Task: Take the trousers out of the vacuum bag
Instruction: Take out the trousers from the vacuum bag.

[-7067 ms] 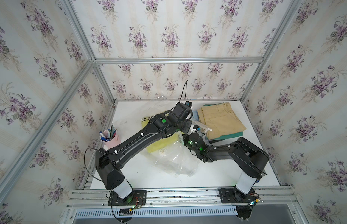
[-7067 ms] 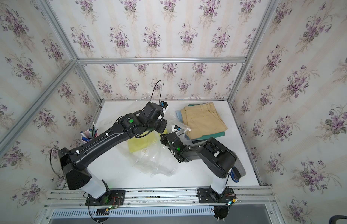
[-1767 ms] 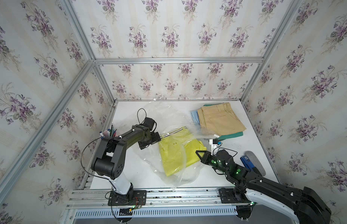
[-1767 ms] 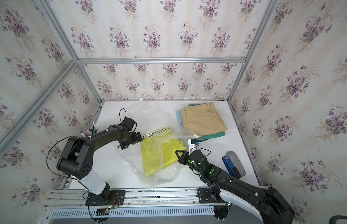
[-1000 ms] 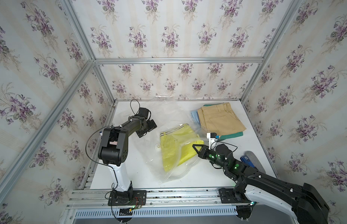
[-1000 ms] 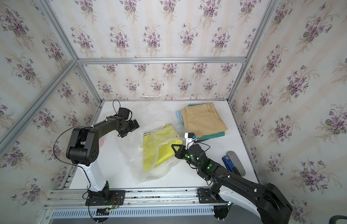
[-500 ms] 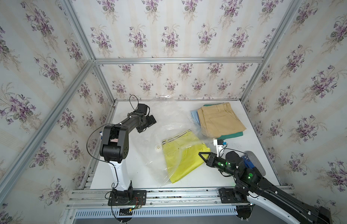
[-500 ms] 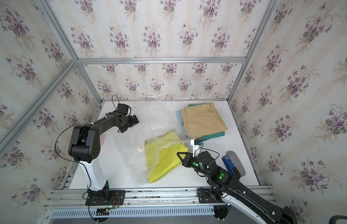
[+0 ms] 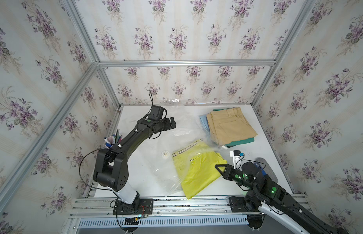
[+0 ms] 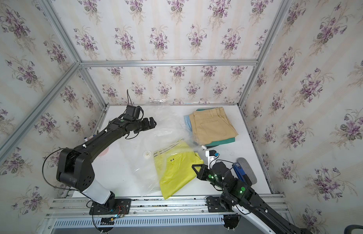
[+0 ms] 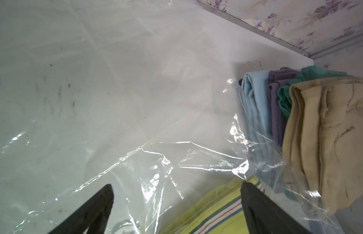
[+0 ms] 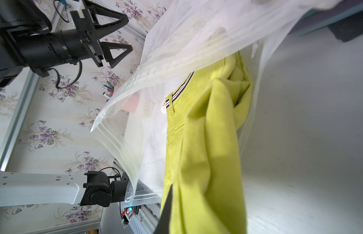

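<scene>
Seeing the right jaws pinched shut on an edge of the yellow trousers (image 9: 198, 172), lying half out of the vacuum bag (image 9: 176, 129) near the counter (image 9: 136, 178) front, waistband end under the plastic. Spotting the left jaws spread wide above the bag's back-left part, gripping nothing. Also got the other trousers (image 9: 240, 141) stacked back right, khaki pair (image 9: 229, 125) on top.

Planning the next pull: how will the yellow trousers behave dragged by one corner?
Probably floppy: the yellow trousers lie rumpled in soft folds, so they should drape and stretch out. The vacuum bag over their waistband may cling and come along.
</scene>
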You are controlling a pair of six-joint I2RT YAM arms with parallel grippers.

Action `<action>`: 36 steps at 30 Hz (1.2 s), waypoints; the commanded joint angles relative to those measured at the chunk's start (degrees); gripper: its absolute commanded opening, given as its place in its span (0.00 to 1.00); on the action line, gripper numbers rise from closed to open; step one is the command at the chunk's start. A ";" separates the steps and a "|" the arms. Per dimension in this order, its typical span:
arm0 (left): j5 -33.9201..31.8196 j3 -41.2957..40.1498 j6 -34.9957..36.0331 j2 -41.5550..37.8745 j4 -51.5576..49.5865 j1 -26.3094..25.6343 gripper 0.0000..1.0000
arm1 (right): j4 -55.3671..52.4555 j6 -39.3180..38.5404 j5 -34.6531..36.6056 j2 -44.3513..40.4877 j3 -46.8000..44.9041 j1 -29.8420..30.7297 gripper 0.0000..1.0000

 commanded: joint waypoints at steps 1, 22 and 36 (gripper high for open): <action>-4.74 -1.60 0.76 -2.56 -9.25 -3.02 1.00 | -4.29 -0.89 3.04 -1.69 1.97 0.11 0.00; -7.97 -24.33 -10.13 -12.43 -11.64 -10.51 1.00 | -1.29 -1.86 4.50 0.68 1.62 0.04 0.00; -10.51 -19.31 -9.58 1.92 -6.26 -10.56 0.45 | -1.93 -1.33 5.51 -0.19 1.17 0.07 0.00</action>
